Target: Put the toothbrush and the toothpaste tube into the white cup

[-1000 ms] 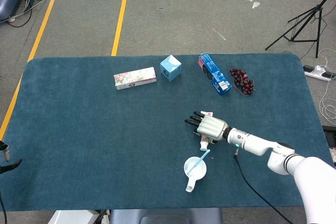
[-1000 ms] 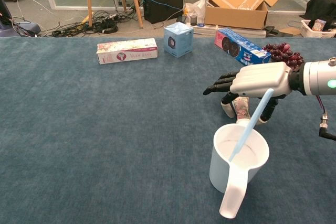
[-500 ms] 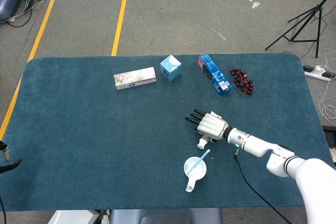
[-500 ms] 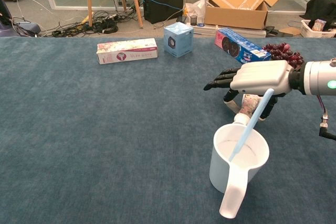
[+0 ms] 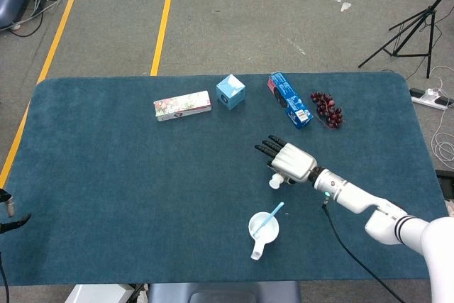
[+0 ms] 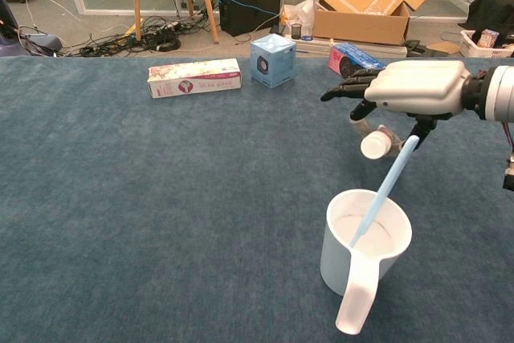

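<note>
Toothpaste tube held above the table by the right hand, toothbrush already standing in the white cup

The toothpaste tube [image 6: 375, 144] is mostly hidden beneath the right hand [image 6: 418, 88]; only its white capped end is seen, pinched between the thumb and curled fingers while the dark fingertips [image 6: 341, 90] are stretched forward. The left hand is only partly seen, at the far left edge of the head view. The white cup [image 6: 365, 251] is set near the front table [image 5: 106, 196] edge, below the hand, and the light blue toothbrush [image 6: 384, 191] is leaned inside it, handle protruding over the rim
</note>
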Controlling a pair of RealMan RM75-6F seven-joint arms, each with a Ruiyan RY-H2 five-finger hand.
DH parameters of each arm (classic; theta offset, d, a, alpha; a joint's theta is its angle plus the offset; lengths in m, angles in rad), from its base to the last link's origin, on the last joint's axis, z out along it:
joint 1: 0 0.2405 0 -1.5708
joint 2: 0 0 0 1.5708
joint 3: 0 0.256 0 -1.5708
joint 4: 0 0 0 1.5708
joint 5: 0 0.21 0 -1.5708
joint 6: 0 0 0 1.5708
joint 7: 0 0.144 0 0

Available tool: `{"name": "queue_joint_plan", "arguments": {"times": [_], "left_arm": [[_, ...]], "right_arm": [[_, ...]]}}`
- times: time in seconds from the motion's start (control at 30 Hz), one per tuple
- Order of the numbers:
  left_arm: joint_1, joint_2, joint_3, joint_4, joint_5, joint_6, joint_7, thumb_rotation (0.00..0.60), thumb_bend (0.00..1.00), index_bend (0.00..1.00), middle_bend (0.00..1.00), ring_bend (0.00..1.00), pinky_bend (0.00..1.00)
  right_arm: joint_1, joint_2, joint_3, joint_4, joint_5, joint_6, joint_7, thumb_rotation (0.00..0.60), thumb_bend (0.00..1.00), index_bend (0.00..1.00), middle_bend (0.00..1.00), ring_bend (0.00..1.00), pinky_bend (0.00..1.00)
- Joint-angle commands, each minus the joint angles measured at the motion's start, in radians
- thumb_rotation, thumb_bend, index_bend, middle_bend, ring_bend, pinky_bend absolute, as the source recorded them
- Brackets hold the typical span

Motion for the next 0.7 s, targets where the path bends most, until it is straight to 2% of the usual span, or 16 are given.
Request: {"name": "queue_joint_plan", "arguments": {"times": [0.03,0.33,0.7], "left_arm": [[-0.001,0.004,-0.001,0.005,-0.004,-0.011,-0.015,0.600,0.00,0.79,0.51,0.38,0.37],[-0.004,0.011,0.005,0.004,0.007,-0.021,-0.032,0.600,0.00,0.79,0.51,0.38,0.37],[0.002,0.017,0.016,-0.024,0.037,0.006,-0.020,0.600,0.00,0.79,0.51,0.38,0.37]], "right_arm": [[-0.020,0.049,0.035,-0.072,0.036,0.025,-0.056,0.600,0.26,0.64,0.06,0.00,0.05],[-0.091,0.162,0.088,-0.259,0.111,0.086,-0.183,0.600,0.26,0.64,0.06,0.00,0.05],[-0.132,0.244,0.148,-0.393,0.150,0.141,-0.126,0.600,0.26,0.64,0.06,0.00,0.05]]}}
